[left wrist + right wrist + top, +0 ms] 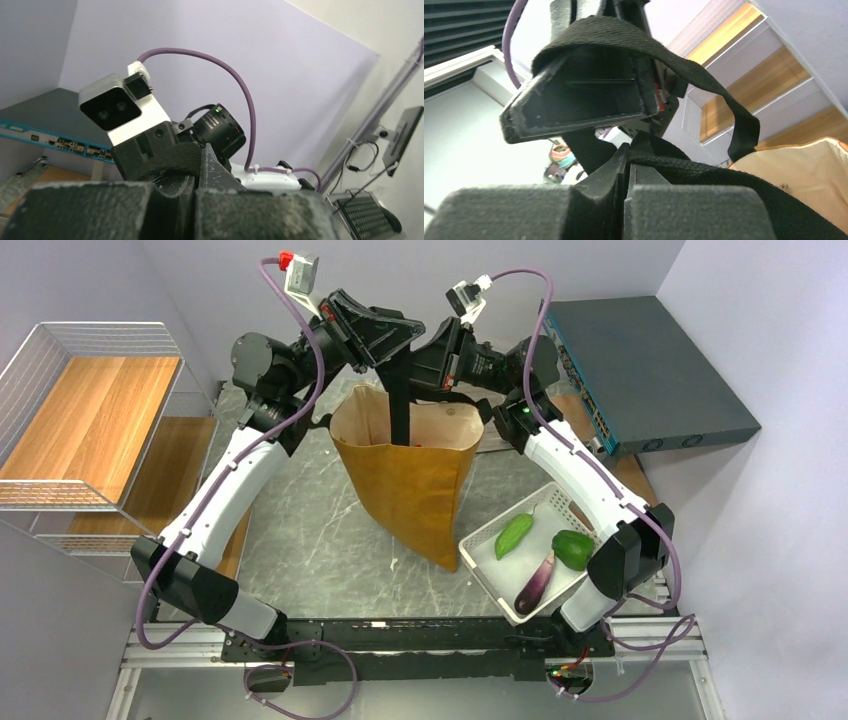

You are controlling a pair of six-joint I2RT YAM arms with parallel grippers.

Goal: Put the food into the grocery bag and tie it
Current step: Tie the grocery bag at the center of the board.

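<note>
Overhead, the left gripper (199, 180) is pinched together with a black strap (400, 410) looped around its fingers above the mustard bag (405, 490), which stands open on the table (300, 530) between the arms. The right gripper (626, 175) is clamped on the strap. Rightmost, a white basket (480, 550) holds two green peppers (514, 535) and an eggplant (535, 583).

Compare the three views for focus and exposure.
Top external: evenly lit and sharp across the grocery bag; left wrist: its own fingers are a close, blurred mass, the background sharper; right wrist: fingers and black strap are dark against a bright, pale background.
</note>
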